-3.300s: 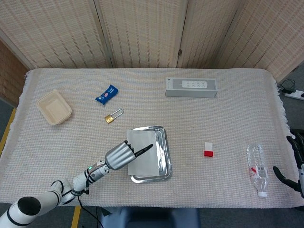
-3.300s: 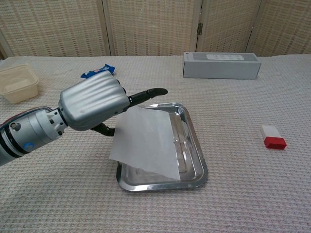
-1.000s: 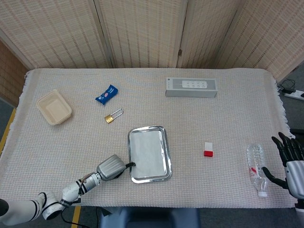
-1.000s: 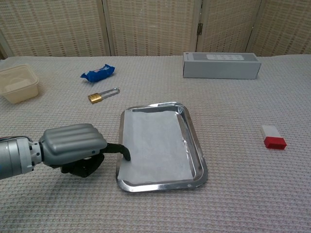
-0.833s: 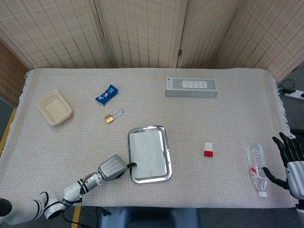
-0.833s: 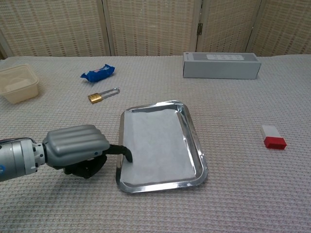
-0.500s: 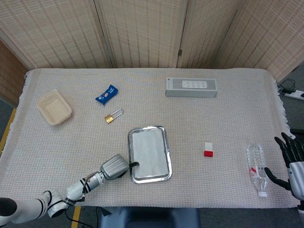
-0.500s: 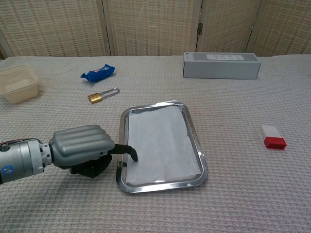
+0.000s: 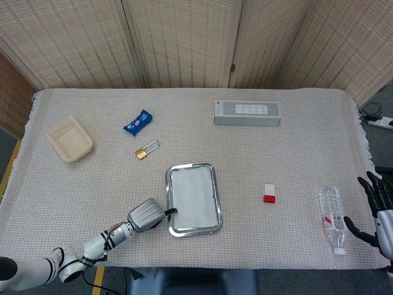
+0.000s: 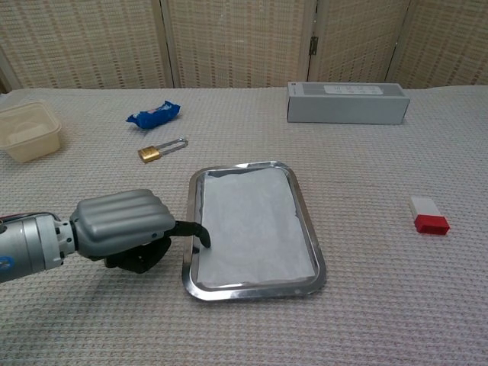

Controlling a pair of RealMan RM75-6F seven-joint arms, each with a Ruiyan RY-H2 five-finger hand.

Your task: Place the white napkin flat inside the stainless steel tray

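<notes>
white napkin (image 10: pixel 252 227) lying flat inside the stainless steel tray (image 10: pixel 311 236), near the front edge of the table (image 9: pixel 295 160), a little left of centre. napkin covering most of the tray floor, with its far edge slightly rumpled against the far rim. left hand (image 10: pixel 126 225) resting on the table just beside the tray's left rim, back of the hand up, most fingers curled under the palm. one dark finger (image 10: pixel 198 231) reaching over the left rim and touching the napkin's left edge; grasping nothing, only pressing. right hand (image 9: pixel 382 212) at the table's front right corner, fingers spread apart and empty, near a clear plastic bottle (image 9: pixel 332 218) lying on its side but apart from it.

elsewhere on the table: small white and red block (image 10: pixel 428 214) right of the tray, well apart. long grey box (image 10: pixel 347 102) toward the far edge. brass padlock (image 10: pixel 158 151) and blue wrapper (image 10: pixel 155 113) beyond the tray's far left corner. beige container (image 10: pixel 26 131) near the left edge.
</notes>
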